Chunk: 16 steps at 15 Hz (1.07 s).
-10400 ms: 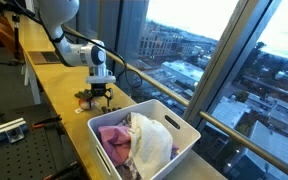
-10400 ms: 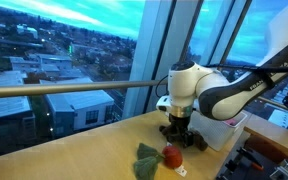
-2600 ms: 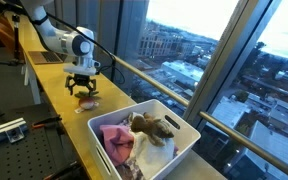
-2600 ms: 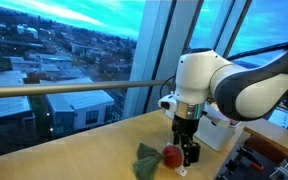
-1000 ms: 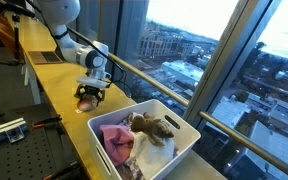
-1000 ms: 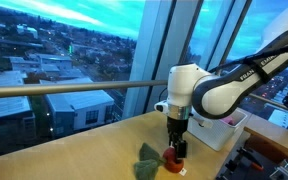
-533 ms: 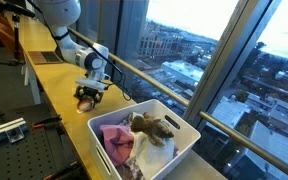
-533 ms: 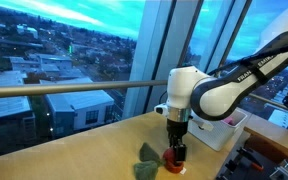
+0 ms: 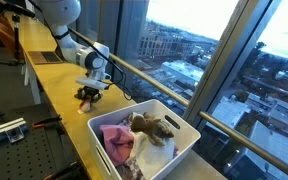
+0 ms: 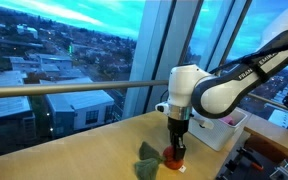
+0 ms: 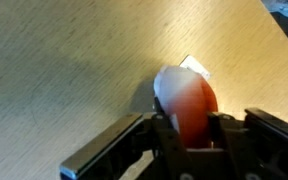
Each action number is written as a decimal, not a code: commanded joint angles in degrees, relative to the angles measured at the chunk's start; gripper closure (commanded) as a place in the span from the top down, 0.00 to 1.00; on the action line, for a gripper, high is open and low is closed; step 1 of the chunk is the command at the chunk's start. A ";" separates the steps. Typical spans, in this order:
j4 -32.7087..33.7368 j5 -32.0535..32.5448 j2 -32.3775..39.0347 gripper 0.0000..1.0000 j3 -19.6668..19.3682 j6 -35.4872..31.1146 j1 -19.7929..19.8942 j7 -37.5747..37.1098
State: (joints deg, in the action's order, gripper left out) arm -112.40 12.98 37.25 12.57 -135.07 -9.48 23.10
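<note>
A red, rounded soft toy (image 11: 187,98) with a pale side and a small white tag (image 11: 193,66) lies on the wooden tabletop (image 11: 64,60). My gripper (image 11: 192,128) points straight down over it, and the wrist view shows the two fingers pressed against the toy's sides. In both exterior views the gripper (image 9: 89,95) (image 10: 174,153) stands on the table with the red toy (image 10: 170,158) between its fingers. A green piece (image 10: 147,153) attached to the toy lies beside it. Part of the toy is hidden in an exterior view by the fingers.
A white bin (image 9: 178,123) with pink and white cloths and a brown plush toy (image 9: 156,128) stands near the table end, seen also as a white bin (image 10: 227,131) behind the arm. A railing (image 10: 64,90) and tall windows run along the table's far edge.
The fingers have drawn in from wide apart onto the red toy. The arm has moved sideways and down to it.
</note>
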 commanded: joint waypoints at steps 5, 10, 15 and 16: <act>-5.58 2.57 -9.44 0.04 -4.14 0.27 1.73 -1.52; -6.90 2.64 -20.50 0.04 -7.30 2.35 5.46 -0.63; -6.89 2.19 -32.91 0.04 -9.90 4.66 8.91 1.17; -6.44 2.04 -34.92 0.04 -10.55 5.53 9.56 1.75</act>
State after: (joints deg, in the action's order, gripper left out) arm -117.51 14.75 9.63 3.32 -131.98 -1.28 23.18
